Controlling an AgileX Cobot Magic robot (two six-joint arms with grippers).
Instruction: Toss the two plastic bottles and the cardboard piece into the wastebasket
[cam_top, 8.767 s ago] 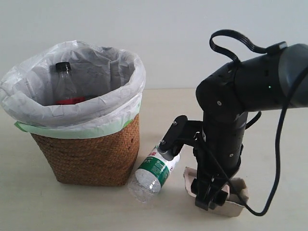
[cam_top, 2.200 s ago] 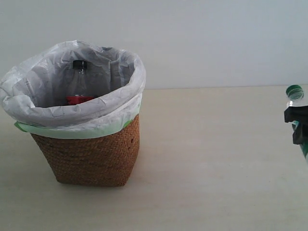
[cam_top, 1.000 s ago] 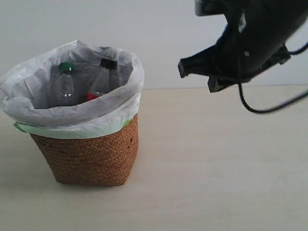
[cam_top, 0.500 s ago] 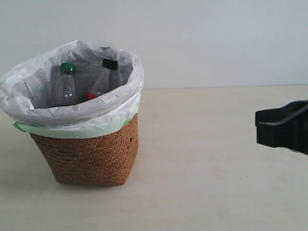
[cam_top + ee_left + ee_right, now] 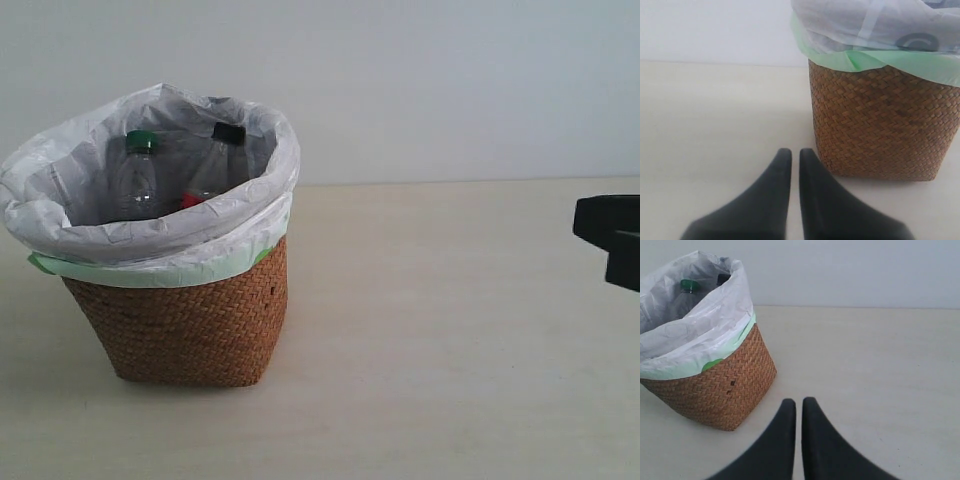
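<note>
- Wicker basket [image 5: 180,330] at 9 o'clock, exterior view; green-cap bottle [image 5: 137,175] and black-cap bottle [image 5: 215,165] upright inside
- No cardboard in view; perhaps hidden in basket
- Empty, jaws nearly touching: left gripper [image 5: 795,157], right gripper [image 5: 798,405]
- Step: bottles binned; next, confirm cardboard

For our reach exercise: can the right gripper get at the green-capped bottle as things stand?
Probably, but only from above: the green-capped bottle stands inside the wastebasket, whose wall blocks a sideways approach. The top is open, and the right gripper is shut, holding nothing.
</note>
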